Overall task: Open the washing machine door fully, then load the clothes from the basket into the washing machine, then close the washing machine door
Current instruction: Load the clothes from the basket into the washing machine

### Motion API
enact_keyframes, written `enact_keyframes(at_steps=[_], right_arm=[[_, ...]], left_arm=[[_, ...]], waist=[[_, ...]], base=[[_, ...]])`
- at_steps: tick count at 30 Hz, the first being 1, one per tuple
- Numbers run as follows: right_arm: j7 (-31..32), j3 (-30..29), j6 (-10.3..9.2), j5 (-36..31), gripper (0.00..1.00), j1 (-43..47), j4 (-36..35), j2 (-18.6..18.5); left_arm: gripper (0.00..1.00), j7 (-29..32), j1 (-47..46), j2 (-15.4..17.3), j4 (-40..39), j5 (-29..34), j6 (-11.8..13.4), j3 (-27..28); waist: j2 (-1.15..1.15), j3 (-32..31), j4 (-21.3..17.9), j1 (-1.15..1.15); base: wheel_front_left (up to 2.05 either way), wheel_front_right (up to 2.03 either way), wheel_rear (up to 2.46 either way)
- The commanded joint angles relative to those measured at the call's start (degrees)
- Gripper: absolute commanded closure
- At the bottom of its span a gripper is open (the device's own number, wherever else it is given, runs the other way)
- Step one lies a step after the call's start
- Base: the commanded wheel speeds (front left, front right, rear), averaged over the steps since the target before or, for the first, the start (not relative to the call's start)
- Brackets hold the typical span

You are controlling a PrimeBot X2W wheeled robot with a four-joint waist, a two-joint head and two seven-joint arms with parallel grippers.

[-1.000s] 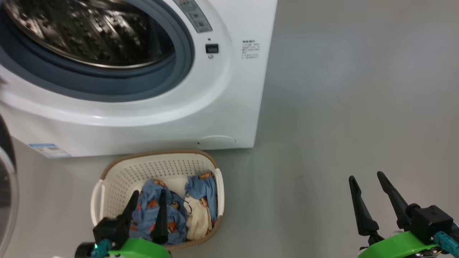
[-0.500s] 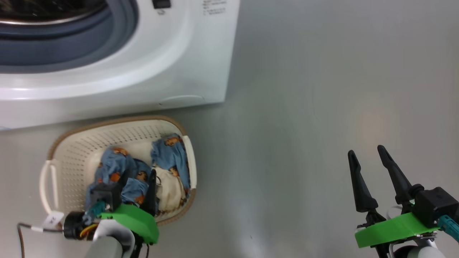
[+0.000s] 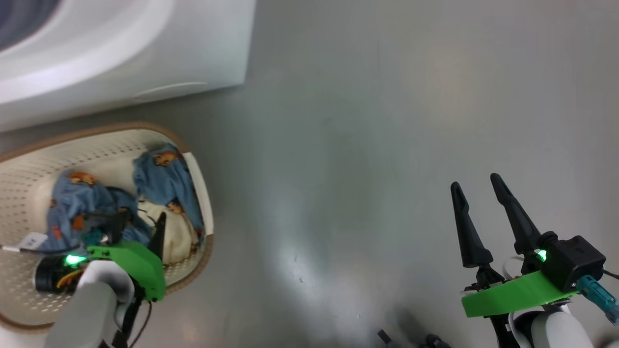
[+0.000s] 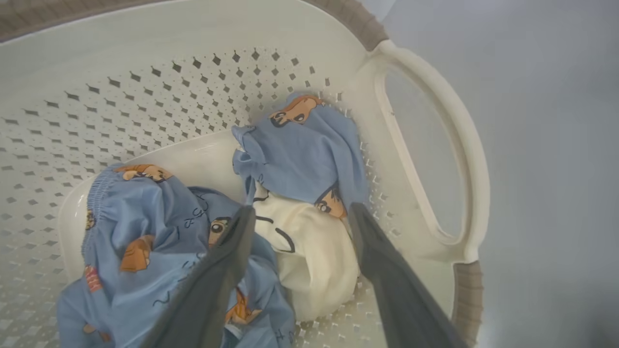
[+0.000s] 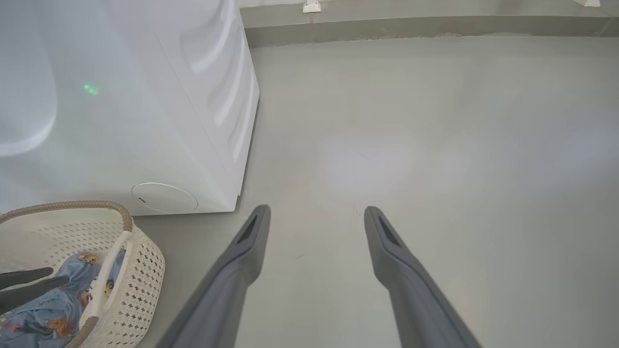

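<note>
Washing machine (image 3: 121, 58): white, upper left of the head view, with just its lower front corner in frame. The right wrist view adds its ridged side panel, a round cover (image 5: 164, 197) low on the front, and a green glint on the front. Basket (image 3: 199, 193): cream, perforated, brown rim, on the floor (image 3: 387, 121) just before the machine, at the left edge of the head view. The left wrist view shows one looped side handle and the holes in the wall close up. Clothes (image 3: 162, 174): in the basket, two light-blue printed pieces, one with a cream part, bunched towards the handle end. The left wrist view makes out the orange-brown figures and an elastic waistband. Left claw (image 3: 140, 217): down inside the basket. In the head view one finger is plain and the other is half hidden. The left wrist view shows it wide, with one tip over the blue piece and the other beside the cream part. No fabric is pinched, and whether the tips touch it cannot be told. The right wrist view catches its fingers (image 5: 24, 278) at lower left, over the clothes. Right claw (image 3: 475, 181): lower right of the head view, wide, holding nothing, over bare grey floor well apart from the basket. The right wrist view adds a wall base along its top edge.
</note>
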Motion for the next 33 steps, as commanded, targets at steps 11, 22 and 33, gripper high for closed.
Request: enact_keyframes(at_steps=[11, 22, 33], right_arm=[[-2.15, 3.89, 0.57, 2.09, 0.00, -1.45, 0.79, -0.42], [-2.94, 5.51, 0.57, 3.25, 0.00, -2.58, 1.72, -0.42], [-3.14, 4.83, 0.57, 3.67, 0.00, -1.64, 1.19, -0.42]], left_arm=[[0.00, 3.73, -8.67, 4.04, 12.27, -3.91, -0.43, 3.55], [0.00, 10.59, -15.93, 5.41, 18.45, -5.62, 2.81, 4.58], [1.00, 14.11, -17.69, 5.34, 19.71, -5.25, 3.34, 2.87]], waist=[[0.00, 8.53, -7.90, 0.00], [0.00, 12.09, -9.65, 0.00], [0.00, 12.93, -9.64, 0.00]], base=[[0.00, 0.00, 0.00], [0.00, 0.00, 0.00], [0.00, 0.00, 0.00]])
